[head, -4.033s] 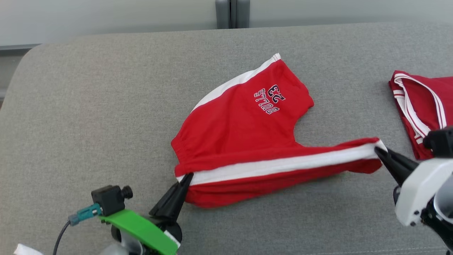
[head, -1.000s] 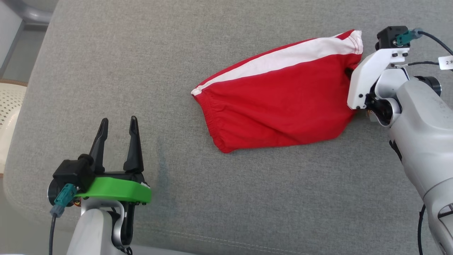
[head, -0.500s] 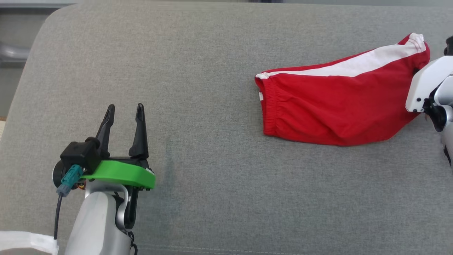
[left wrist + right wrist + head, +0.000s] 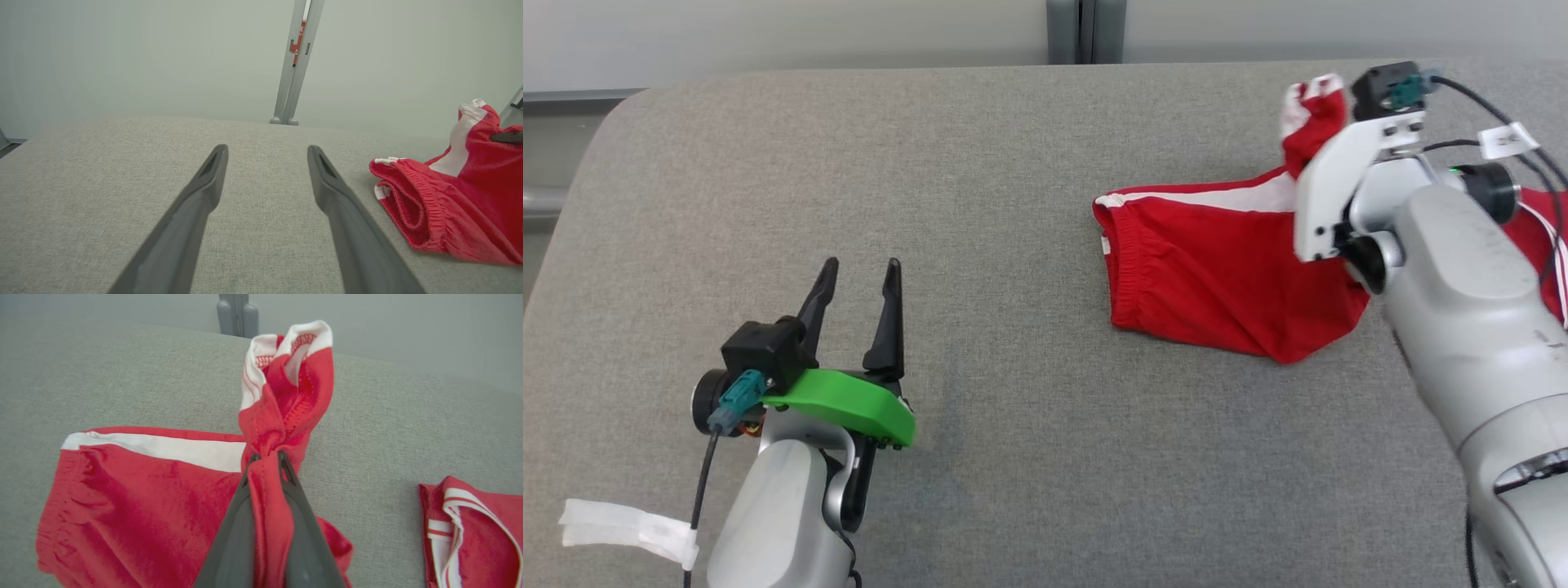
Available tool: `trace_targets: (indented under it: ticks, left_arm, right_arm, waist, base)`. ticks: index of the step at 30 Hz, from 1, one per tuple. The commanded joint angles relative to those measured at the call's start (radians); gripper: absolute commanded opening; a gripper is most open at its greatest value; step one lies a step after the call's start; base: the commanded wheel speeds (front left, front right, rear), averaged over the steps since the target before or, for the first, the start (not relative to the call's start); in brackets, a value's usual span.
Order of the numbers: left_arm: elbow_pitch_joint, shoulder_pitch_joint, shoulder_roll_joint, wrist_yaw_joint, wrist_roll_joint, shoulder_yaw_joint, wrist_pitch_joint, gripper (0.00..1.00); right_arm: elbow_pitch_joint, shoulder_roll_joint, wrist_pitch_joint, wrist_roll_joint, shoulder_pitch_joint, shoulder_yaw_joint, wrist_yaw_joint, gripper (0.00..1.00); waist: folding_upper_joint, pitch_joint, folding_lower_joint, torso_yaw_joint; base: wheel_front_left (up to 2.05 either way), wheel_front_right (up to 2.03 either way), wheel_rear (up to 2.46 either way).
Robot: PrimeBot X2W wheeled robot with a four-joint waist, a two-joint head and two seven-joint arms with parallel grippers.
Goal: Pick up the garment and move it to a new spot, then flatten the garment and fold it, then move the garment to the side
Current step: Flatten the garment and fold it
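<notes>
The red shorts (image 4: 1201, 278) with a white side stripe lie on the grey cushion (image 4: 1013, 204) at the right, waistband facing left. My right gripper (image 4: 266, 459) is shut on their leg end, and the bunched hem (image 4: 1311, 102) stands lifted above the rest of the cloth. In the head view the white wrist mount (image 4: 1343, 175) hides its fingers. My left gripper (image 4: 862, 273) is open and holds nothing, well to the left of the shorts. The left wrist view shows its gripper (image 4: 267, 155) over bare cushion, with the shorts (image 4: 449, 208) to the right.
A second red garment with white trim (image 4: 1539, 224) lies at the right edge, close behind my right arm, also seen as a red garment (image 4: 470, 535) in the right wrist view. A grey post (image 4: 1085, 31) stands behind the cushion. A white tape strip (image 4: 621, 523) hangs by my left forearm.
The head camera has shifted. My right gripper has carried the held leg end back over the shorts, so the cloth looks shorter. The left gripper stays open, away from the garment.
</notes>
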Motion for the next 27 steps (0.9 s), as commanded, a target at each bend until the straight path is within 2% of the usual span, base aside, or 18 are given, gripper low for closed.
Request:
trace_targets:
  ticks: [1, 6, 12, 13, 14, 19, 24, 27]
  left_arm:
    - [0.01, -0.016, 0.003, -0.006, 0.004, -0.009, 0.0, 1.0]
    - [0.038, -0.029, 0.003, -0.006, -0.01, -0.045, 0.0, 1.0]
    - [0.049, -0.046, 0.003, -0.007, -0.027, -0.069, 0.0, 1.0]
    - [0.05, -0.048, 0.003, -0.007, -0.027, -0.071, 0.0, 1.0]
    - [0.051, -0.05, 0.003, -0.007, -0.026, -0.071, 0.0, 1.0]
    - [0.052, -0.051, 0.003, -0.007, -0.015, -0.068, 0.0, 1.0]
    - [0.055, -0.032, 0.003, -0.007, -0.01, -0.052, 0.0, 1.0]
    - [0.056, -0.019, 0.003, -0.007, -0.007, -0.042, 0.0, 1.0]
  right_arm:
    - [-0.004, 0.025, 0.015, -0.006, -0.004, 0.008, -0.001, 0.0]
    - [-0.008, 0.115, 0.046, -0.01, 0.026, 0.028, -0.001, 0.0]
    - [-0.053, 0.138, 0.07, 0.05, 0.092, 0.107, -0.001, 0.0]
    - [-0.071, 0.139, 0.073, 0.066, 0.105, 0.131, -0.001, 0.44]
    - [-0.085, 0.138, 0.074, 0.083, 0.115, 0.146, -0.001, 1.0]
    - [-0.173, 0.135, 0.036, 0.21, 0.147, 0.183, -0.001, 1.0]
    - [-0.25, 0.137, -0.005, 0.353, 0.147, 0.143, -0.001, 1.0]
    - [-0.265, 0.118, -0.065, 0.34, 0.144, 0.097, -0.001, 1.0]
  waist:
    - [0.0, -0.008, 0.0, 0.004]
    - [0.0, -0.019, 0.0, 0.029]
    - [0.0, -0.023, 0.0, 0.064]
    - [0.0, -0.024, 0.0, 0.068]
    - [0.0, -0.024, 0.0, 0.071]
    - [0.0, -0.024, 0.0, 0.07]
    - [0.0, -0.039, 0.0, 0.046]
    - [0.0, -0.052, 0.0, 0.029]
  base:
    - [0.0, 0.0, 0.0]
    - [0.0, 0.0, 0.0]
    - [0.0, 0.0, 0.0]
    - [0.0, 0.0, 0.0]
    - [0.0, 0.0, 0.0]
    - [0.0, 0.0, 0.0]
    - [0.0, 0.0, 0.0]
    - [0.0, 0.0, 0.0]
